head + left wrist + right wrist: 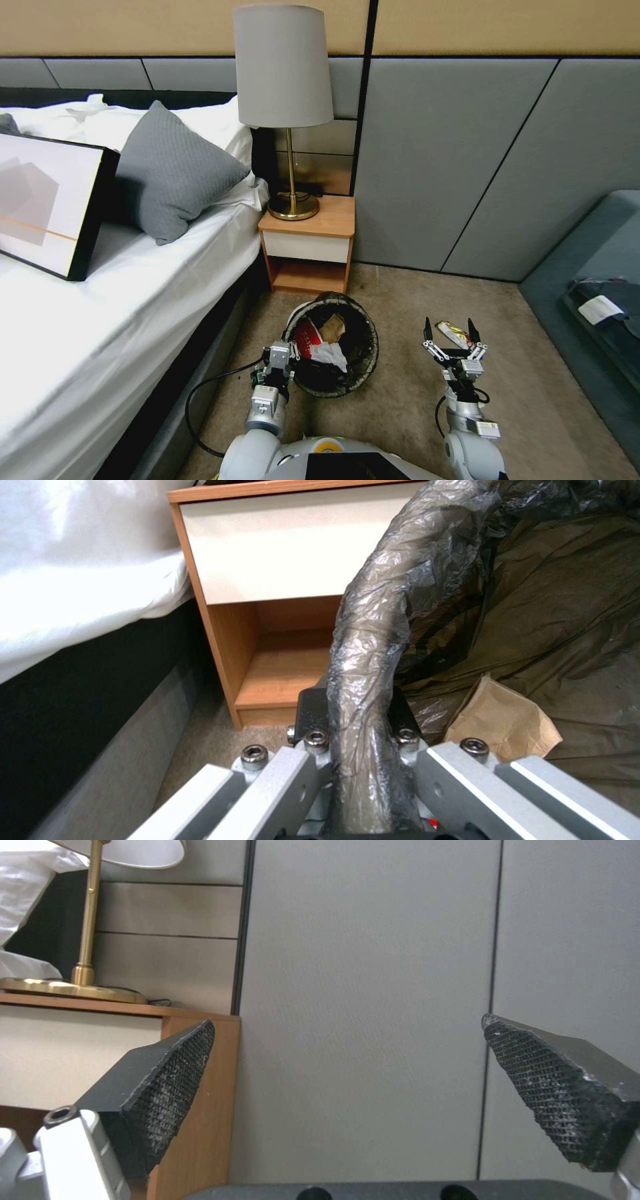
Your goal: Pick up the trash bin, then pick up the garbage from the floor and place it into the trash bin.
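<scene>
Glossy crinkled plastic liner [373, 630], matt wooden nightstand [280, 665].

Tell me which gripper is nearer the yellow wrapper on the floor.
Right. The right gripper hangs open just before the yellow wrapper; the left gripper grips the trash bin rim, farther away.

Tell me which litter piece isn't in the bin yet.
The yellow snack wrapper, on the carpet beyond the open right gripper; the others lie inside the trash bin.
</scene>
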{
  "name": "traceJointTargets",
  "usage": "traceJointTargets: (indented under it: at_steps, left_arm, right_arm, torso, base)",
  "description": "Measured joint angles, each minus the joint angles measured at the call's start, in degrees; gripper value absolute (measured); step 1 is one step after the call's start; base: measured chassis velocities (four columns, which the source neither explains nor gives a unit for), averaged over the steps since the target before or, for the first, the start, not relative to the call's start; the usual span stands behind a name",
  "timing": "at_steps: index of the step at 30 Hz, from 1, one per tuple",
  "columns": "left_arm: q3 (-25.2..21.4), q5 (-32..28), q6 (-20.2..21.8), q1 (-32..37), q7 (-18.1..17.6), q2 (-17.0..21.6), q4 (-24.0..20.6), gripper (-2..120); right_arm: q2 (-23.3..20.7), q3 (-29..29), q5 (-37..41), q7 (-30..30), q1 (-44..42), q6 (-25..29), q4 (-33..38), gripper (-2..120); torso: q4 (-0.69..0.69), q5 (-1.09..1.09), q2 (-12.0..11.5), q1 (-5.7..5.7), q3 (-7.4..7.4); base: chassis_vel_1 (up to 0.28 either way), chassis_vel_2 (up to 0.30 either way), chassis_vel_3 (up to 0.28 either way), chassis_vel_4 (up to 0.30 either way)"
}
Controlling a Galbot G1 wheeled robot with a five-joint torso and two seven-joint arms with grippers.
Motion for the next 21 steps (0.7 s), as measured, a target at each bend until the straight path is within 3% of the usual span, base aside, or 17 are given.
traceJointTargets:
  at_steps: [21]
  left_arm:
    - [-0.1,-0.2,-0.1,-0.2,0.1,0.0,0.1,0]
  right_arm:
    - [-0.4,2.3,0.0,-2.4,2.1,0.4,0.6,100]
  torso:
    - [0.00,0.00,0.0,0.00,0.00]
  base:
    - [-0.014,0.014,0.012,-0.016]
